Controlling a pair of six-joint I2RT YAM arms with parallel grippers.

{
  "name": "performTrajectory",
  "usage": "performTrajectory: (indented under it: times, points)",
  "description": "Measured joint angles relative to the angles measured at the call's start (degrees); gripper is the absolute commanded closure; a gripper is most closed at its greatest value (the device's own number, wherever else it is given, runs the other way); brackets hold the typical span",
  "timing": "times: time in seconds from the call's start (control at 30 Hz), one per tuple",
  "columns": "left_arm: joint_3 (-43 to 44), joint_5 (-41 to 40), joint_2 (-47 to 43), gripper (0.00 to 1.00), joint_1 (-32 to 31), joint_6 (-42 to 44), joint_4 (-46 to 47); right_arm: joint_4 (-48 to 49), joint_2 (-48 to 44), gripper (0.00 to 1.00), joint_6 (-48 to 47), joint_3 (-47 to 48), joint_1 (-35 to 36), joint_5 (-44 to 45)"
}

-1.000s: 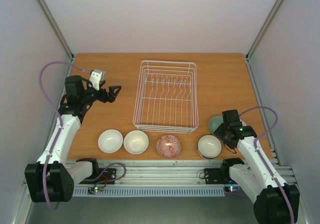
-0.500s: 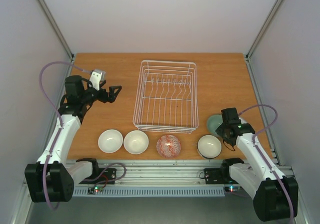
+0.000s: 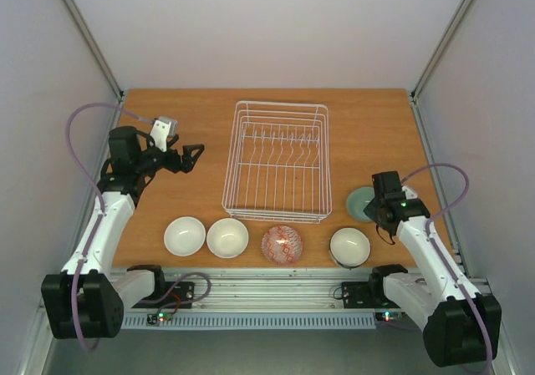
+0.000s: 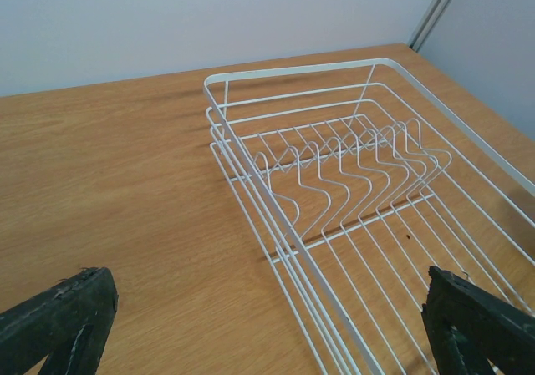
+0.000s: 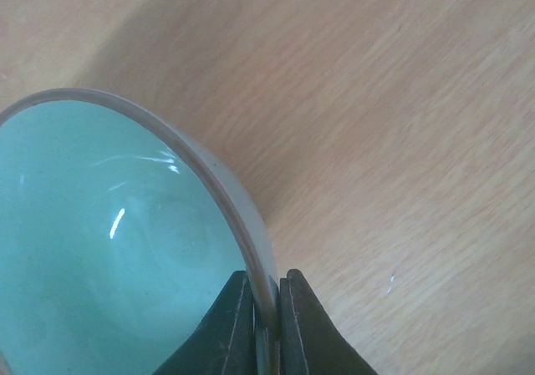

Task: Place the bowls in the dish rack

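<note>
- Between the closed fingers of our right gripper (image 5: 266, 298) sits the rim of the green bowl (image 5: 100, 250), one finger inside and one outside, with the worktop (image 5: 401, 141) beneath.
- We judge this to be the pick-up of the first bowl, since the dish rack (image 3: 280, 103), ahead and left of that gripper, holds nothing.
- Next we must lift, clear the rack's wall, and lower the bowl among the tines (image 4: 334, 154).
- Our left gripper (image 3: 194, 156) hangs wide open and empty, the rack just ahead of it.
</note>
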Motion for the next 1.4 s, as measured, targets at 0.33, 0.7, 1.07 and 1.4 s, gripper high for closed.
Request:
performTrajectory:
  times: [0.33,0.7,1.07,1.4]
  points:
    - [0.0,0.83,0.0,0.01,0.0,-0.02,0.0,-6.43,0.87,0.99,-5.57,17.94,3.98,14.08]
    - [-0.26,1.42,0.04,0.01,0.0,-0.04,-0.07,-11.13,21.46,0.99,-9.49,38.73,29.55,37.2]
    - [2.03,7.74,4.5,0.01,-0.85,-1.03,-3.98,1.75,16.94,0.99,-14.36,37.75,30.53,15.17]
    - [10.88,2.99,11.04,0.09,-15.45,-6.99,-6.03,9.7,26.21,0.99,-14.16,37.66,35.5,3.76]
